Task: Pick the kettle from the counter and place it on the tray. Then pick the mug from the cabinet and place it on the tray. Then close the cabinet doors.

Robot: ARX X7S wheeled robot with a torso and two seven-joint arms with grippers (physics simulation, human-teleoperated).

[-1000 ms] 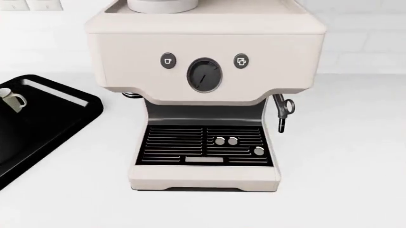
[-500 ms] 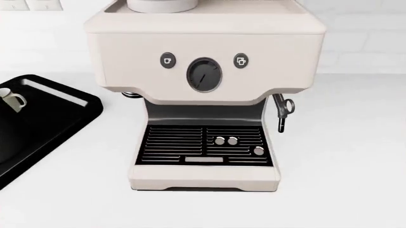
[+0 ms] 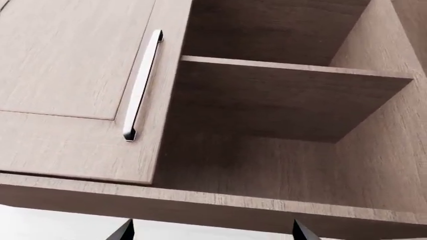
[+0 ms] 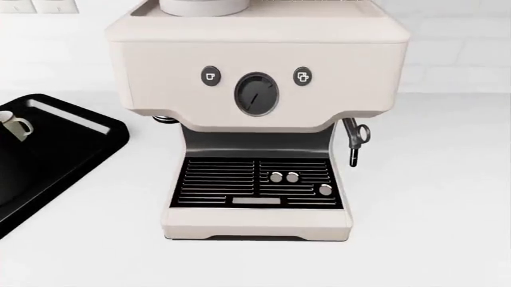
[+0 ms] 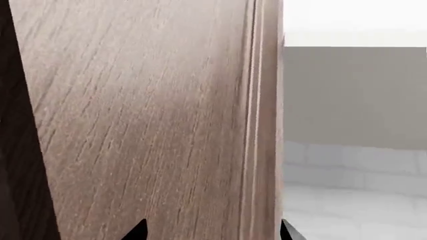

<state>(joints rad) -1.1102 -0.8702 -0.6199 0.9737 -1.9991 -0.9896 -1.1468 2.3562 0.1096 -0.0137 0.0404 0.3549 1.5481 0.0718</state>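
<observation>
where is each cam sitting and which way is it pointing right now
Head view: from the robot's head, facing forward and down at the counter, the espresso machine and, at the left edge, the tray holding the mug; no arm shows.
Left wrist view: near the left hand, facing the open cabinet's shelf and a closed door with a bar handle; only two dark fingertips show.
Right wrist view: near the right hand, close against a wooden door panel; two fingertips show.
Shared: both wrist views show cabinet wood; the head view shares nothing with them.

Left gripper (image 3: 210, 231) and right gripper (image 5: 212, 229) jaws spread.
</observation>
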